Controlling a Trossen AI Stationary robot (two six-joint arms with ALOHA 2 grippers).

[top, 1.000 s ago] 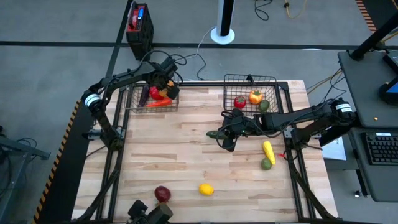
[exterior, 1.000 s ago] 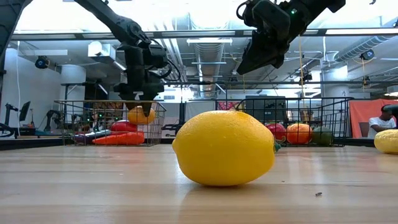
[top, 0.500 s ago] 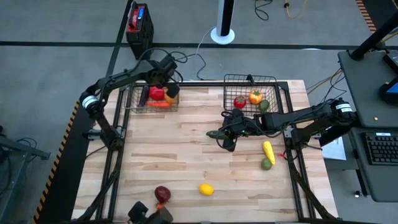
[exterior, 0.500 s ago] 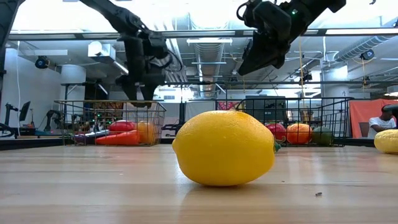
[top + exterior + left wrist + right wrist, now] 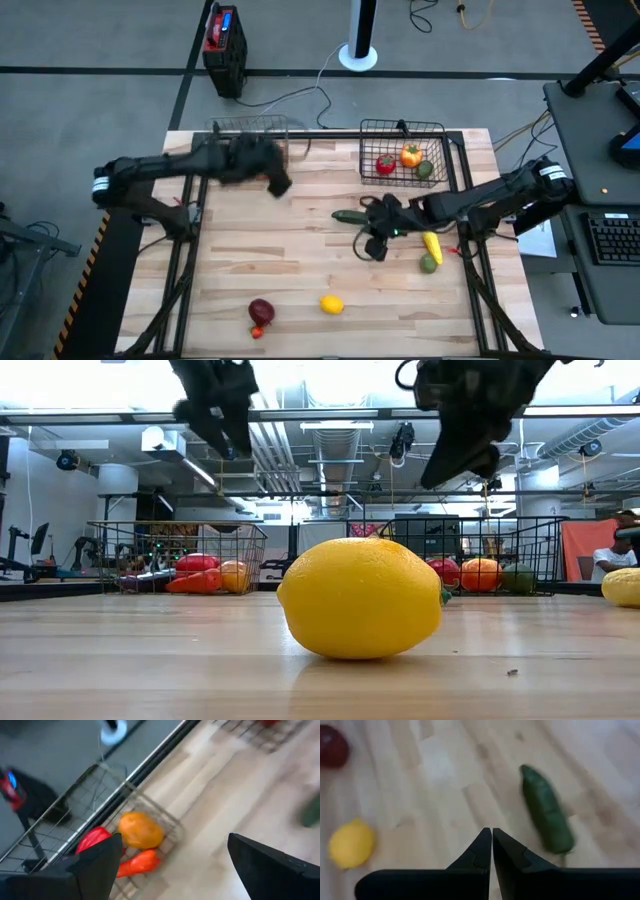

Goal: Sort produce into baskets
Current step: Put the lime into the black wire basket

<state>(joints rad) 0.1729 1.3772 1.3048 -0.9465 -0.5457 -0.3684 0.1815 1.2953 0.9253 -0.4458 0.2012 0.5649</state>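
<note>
My right gripper (image 5: 372, 248) hangs clenched and empty over the table, just beside the green vegetable (image 5: 349, 215) — I must spread the fingers first, then straddle it. Left gripper (image 5: 277, 184) is released, beside the left basket (image 5: 75, 815).

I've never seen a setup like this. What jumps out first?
A big yellow lemon fills the low view, lying near the wooden table's front edge. Above the table, two dark arms reach in: the left gripper, open, beside the left basket, and the right gripper, shut, near a green vegetable.
</note>
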